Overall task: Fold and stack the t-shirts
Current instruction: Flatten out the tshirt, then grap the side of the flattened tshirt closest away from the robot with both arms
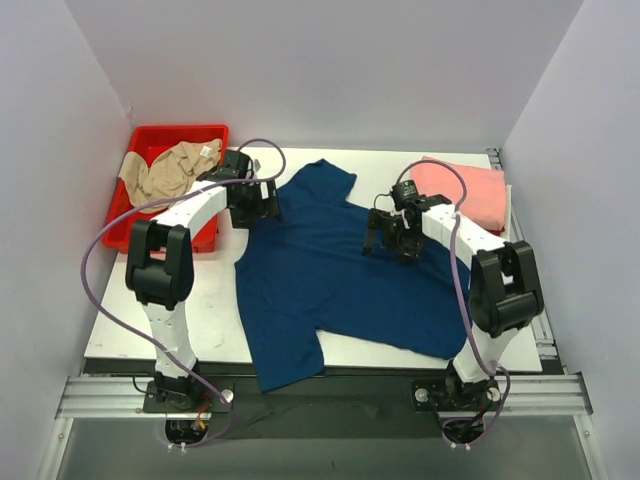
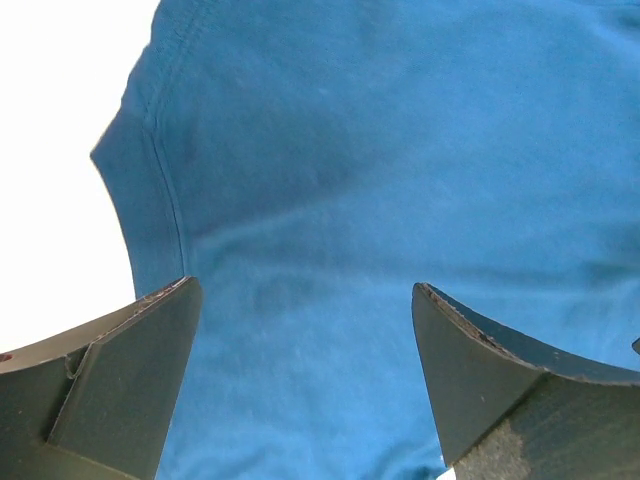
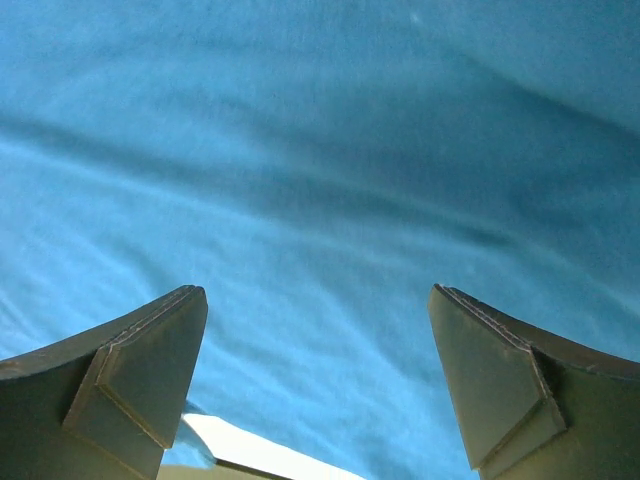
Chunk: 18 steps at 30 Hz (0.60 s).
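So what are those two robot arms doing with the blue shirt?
Nothing is gripped yet. The navy t-shirt lies spread on the table, and the left gripper and right gripper both hang open over it. A beige t-shirt sits crumpled in the red bin, and a pink t-shirt lies folded at the far right.

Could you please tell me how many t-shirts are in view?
3: navy tee spread in the middle; beige tee in the red bin, far left; pink tee folded, far right. More may lie beneath.

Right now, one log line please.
navy tee: unfolded | left fingers: open, above it | right fingers: open, above it | beige tee: in bin
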Available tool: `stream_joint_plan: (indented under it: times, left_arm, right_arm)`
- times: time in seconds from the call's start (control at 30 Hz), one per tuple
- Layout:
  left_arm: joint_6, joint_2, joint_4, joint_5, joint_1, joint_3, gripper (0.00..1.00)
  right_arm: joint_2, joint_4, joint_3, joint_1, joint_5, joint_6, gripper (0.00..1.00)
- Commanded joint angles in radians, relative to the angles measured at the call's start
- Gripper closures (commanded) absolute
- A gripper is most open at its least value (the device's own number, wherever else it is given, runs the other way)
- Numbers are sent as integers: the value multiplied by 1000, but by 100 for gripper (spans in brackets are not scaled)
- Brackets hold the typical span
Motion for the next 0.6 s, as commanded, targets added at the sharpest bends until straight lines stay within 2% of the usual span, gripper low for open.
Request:
stream_joint_plan:
  times: [0.0,0.13,0.27,0.43,0.57]
  left_arm:
    - [18,-144,-48,-30,-11,-12,3]
    - [10,-210,-49,19,-37,-140,3]
    - [11,-206,-20,51,-100,-235,3]
    - [-27,-102,44,184,-87,-295,3]
    - [2,-31,46,166,-60,-272,3]
  right_arm:
    - [-107,-76,-55,-4,12,3,0]
    - [-169,-73,-173,-5,26,18,0]
    - [-186,-68,-256,-8,43,9,0]
    - [-126,-53,-255,-11,66,-33,0]
    - [-58,-38,-233,-13,56,-31,0]
